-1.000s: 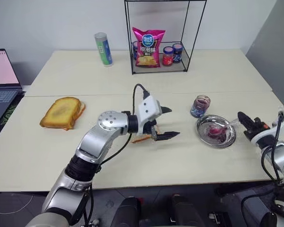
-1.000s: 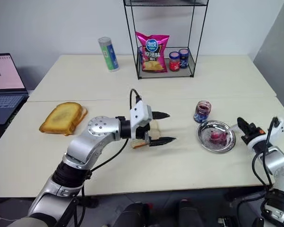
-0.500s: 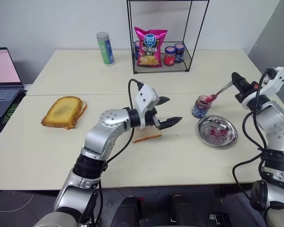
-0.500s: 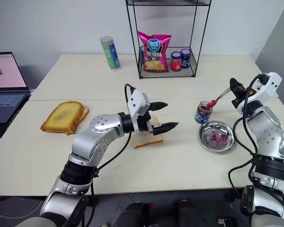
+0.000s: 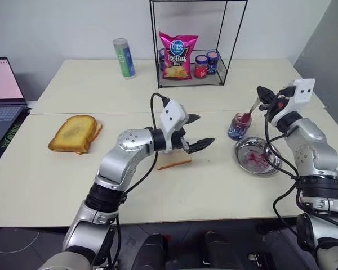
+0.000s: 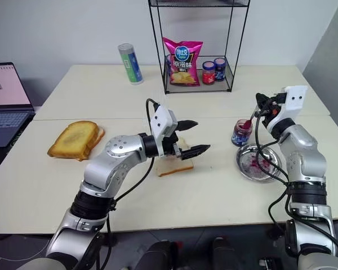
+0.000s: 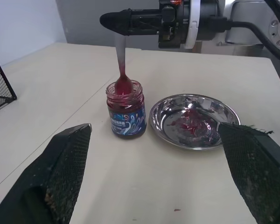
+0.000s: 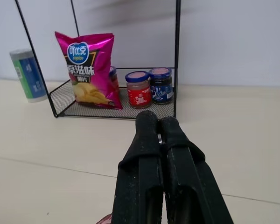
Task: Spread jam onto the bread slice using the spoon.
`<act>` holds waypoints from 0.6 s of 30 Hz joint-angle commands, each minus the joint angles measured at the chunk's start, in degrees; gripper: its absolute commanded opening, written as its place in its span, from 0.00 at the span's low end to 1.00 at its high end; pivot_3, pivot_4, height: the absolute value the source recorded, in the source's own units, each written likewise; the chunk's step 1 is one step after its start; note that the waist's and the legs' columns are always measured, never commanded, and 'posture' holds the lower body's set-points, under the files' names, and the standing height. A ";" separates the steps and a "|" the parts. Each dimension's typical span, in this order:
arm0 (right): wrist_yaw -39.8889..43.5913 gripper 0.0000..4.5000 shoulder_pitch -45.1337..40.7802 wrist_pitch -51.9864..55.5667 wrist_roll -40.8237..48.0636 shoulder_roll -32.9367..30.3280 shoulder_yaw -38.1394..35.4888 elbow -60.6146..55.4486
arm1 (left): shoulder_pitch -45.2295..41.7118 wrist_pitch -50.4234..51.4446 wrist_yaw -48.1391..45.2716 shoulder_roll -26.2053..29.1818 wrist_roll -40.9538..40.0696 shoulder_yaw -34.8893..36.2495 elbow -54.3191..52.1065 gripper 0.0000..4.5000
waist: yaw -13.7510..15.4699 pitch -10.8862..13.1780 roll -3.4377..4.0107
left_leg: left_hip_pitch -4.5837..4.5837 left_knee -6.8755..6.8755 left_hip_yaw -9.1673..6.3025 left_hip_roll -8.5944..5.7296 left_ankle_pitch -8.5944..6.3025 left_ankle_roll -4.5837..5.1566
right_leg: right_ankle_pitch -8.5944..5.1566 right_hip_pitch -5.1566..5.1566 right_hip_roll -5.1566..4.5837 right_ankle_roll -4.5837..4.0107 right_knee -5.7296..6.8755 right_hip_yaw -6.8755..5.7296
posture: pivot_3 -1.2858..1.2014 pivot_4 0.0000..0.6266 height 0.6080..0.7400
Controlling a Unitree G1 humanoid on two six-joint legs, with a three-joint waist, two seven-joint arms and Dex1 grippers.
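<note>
My right gripper [image 5: 263, 93] is shut on the handle of the slim silver spoon [image 7: 120, 56], which hangs almost upright. The spoon's bowl, red with jam [image 7: 123, 87], sits in the mouth of an open jam jar [image 5: 237, 126]. Just in front of the jar stands the round steel dish [image 5: 258, 156], smeared with jam. The pale bread slice [image 5: 175, 163] lies on the table at the middle, partly hidden under my left gripper [image 5: 205, 129]. That gripper hovers above it, open and empty, pointing toward the jar.
Golden toasted slices [image 5: 74, 133] lie at the left, with a laptop [image 5: 1, 95] at the table's left edge. At the back, a wire rack [image 5: 192, 42] holds a pink chips bag [image 8: 88, 70] and lidded jars [image 8: 150, 87]. A green-blue can [image 5: 124, 58] stands beside the rack.
My right arm rose from low beside the dish and swung left with the spoon. The spoon's bowl went from the dish to the jar's mouth. The left gripper barely moved.
</note>
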 commanded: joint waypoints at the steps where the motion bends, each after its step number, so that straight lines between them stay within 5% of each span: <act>1: 1.88 0.01 0.28 -6.06 -5.09 -0.70 1.61 -0.30 | -1.32 -0.48 0.26 0.07 -0.29 0.65 -2.56 1.00 | 0.00 0.00 0.00 | 0.00 0.00 0.00 0.00 0.00 0.00 | 0.00 0.00 0.00 0.00 0.00 0.00 | 0.52 0.24 1.00; 9: 3.98 0.01 2.47 -6.89 -7.36 0.73 2.50 -0.49 | -1.20 -0.02 0.56 0.15 -0.59 0.80 -3.12 1.00 | 0.01 0.00 0.00 | 0.00 0.00 -0.01 0.00 0.01 -0.01 | 0.00 0.00 -0.01 -0.01 0.01 0.00 | 0.52 0.24 1.00; 18: -1.61 0.01 0.86 5.92 2.73 6.64 -6.04 -2.07 | -1.31 0.12 0.41 0.24 -0.63 0.82 -3.18 1.00 | 0.02 0.00 0.00 | 0.02 -0.01 -0.02 0.01 0.01 -0.02 | 0.01 0.01 -0.01 -0.02 0.03 0.01 | 0.52 0.24 1.00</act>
